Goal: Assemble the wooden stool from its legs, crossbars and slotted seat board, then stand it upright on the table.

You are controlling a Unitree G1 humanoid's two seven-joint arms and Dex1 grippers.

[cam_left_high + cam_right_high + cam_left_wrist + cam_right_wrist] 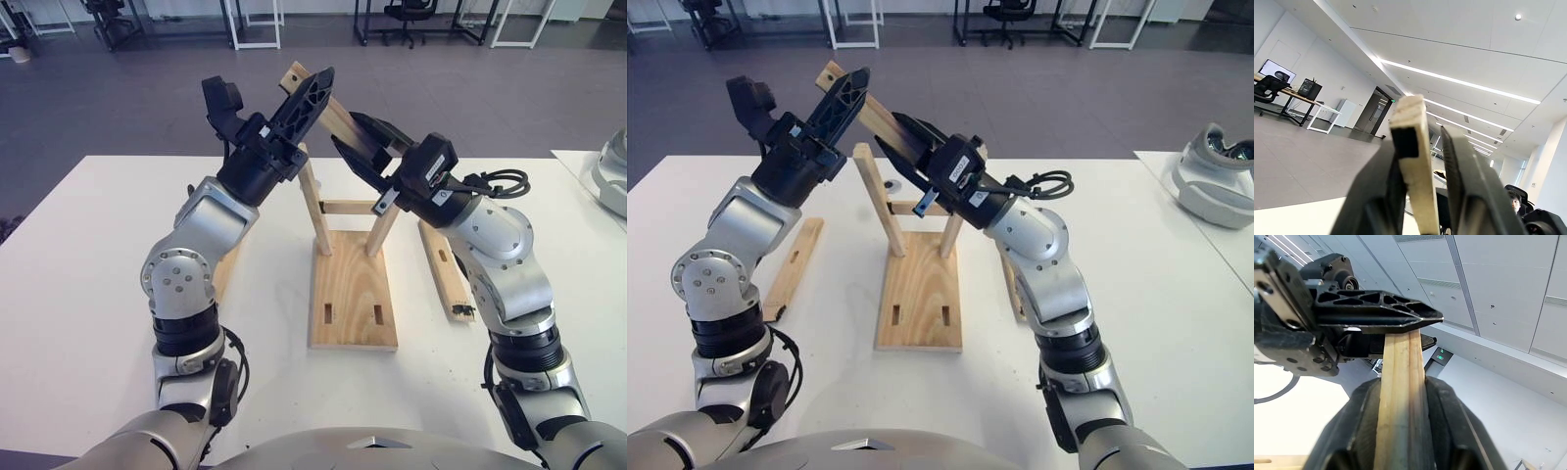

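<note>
crossbar aloft over the seat board (353, 311) — left gripper (313, 83) and right gripper (343, 129) both pinching it.

1 seat board (353, 294), 2 upright legs (313, 206), 1 crossbar (348, 207), 1 raised bar (343, 119), 2 flat pcs (446, 269)

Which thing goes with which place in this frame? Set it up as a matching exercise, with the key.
Things
1. seat board
2. raised wooden bar
3. crossbar
4. headset

Places
A. between the two standing legs
B. in the air, clamped by the left tool and the right tool
C. lying flat on the table
D. on the neighbouring table to the right

Pairs: 1-C, 2-B, 3-A, 4-D
</note>
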